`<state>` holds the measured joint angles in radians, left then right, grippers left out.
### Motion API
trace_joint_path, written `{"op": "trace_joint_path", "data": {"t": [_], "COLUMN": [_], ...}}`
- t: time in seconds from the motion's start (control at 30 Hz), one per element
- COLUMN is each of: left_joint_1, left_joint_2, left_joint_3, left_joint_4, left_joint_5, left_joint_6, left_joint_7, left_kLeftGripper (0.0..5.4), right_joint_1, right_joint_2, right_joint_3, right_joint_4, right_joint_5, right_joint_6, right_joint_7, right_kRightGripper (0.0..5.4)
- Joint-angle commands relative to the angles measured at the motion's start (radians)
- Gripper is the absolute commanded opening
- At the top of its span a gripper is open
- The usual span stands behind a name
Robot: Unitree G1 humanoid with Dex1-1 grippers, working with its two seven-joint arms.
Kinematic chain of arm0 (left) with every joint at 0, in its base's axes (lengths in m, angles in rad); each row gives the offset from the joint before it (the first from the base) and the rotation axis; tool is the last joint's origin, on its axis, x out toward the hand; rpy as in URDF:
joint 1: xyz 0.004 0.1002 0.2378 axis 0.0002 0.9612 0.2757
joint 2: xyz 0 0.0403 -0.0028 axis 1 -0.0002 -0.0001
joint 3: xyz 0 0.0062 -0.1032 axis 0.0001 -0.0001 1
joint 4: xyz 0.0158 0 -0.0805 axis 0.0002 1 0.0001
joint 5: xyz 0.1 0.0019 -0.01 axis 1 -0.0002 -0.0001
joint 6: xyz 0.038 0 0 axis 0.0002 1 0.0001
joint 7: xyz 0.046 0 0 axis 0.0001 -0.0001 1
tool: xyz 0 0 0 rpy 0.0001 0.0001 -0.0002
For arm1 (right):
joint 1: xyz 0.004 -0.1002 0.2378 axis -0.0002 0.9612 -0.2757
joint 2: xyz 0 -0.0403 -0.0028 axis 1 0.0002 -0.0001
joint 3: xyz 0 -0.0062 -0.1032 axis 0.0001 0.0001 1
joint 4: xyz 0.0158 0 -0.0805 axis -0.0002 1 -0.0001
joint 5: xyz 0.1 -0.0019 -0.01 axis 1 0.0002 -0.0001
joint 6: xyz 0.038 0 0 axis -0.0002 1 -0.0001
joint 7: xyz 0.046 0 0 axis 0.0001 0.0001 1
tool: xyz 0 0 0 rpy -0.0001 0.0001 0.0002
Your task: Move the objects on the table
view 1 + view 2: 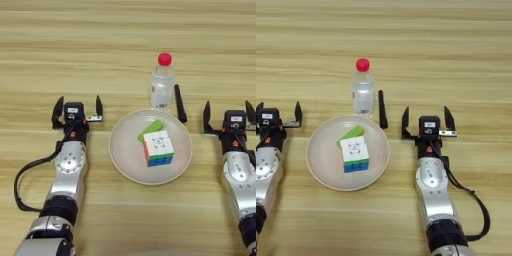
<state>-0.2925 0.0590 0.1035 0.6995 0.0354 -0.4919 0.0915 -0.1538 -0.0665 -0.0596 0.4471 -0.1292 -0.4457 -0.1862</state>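
Cube [158,148], on block [151,129], in plate [122,155]: we log it between left gripper [77,107] and right gripper [427,120], both fingers wide, empty; right marginally nearer.

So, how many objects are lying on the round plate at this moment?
2. The puzzle cube sits near the middle of the plate, white face up. The green block lies just behind it, partly under it. Nothing else shows there.
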Motion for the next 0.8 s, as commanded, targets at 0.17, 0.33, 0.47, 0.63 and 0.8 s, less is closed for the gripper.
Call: {"op": "trace_joint_path", "data": {"t": [0.17,0.33,0.47,0.63,0.8], "left_joint_1": [-0.013,-0.012,-0.012,-0.012,-0.012], "left_joint_2": [0.006,0.006,0.004,0.001,-0.002], "left_joint_3": [0.001,0.0,-0.001,-0.002,-0.005], "left_joint_4": [0.01,0.008,0.007,0.006,0.004], "left_joint_5": [-0.001,-0.001,0.0,0.002,0.004], "left_joint_6": [-0.009,-0.012,-0.011,-0.01,-0.009], "left_joint_7": [0.001,-0.001,0.001,0.003,0.007], "left_kLeftGripper": [5.37,5.37,5.37,5.37,5.37], "right_joint_1": [-0.017,-0.016,-0.016,-0.013,0.005], "right_joint_2": [-0.001,-0.001,-0.002,-0.007,-0.004], "right_joint_3": [0.001,0.001,0.0,0.002,0.017], "right_joint_4": [0.004,0.003,0.0,-0.007,-0.087], "right_joint_5": [-0.001,-0.003,-0.002,-0.01,0.014], "right_joint_6": [-0.004,-0.006,-0.008,-0.016,-0.026], "right_joint_7": [-0.002,-0.004,-0.004,-0.006,0.04], "right_kRightGripper": [5.4,5.4,5.4,5.4,5.4]}}
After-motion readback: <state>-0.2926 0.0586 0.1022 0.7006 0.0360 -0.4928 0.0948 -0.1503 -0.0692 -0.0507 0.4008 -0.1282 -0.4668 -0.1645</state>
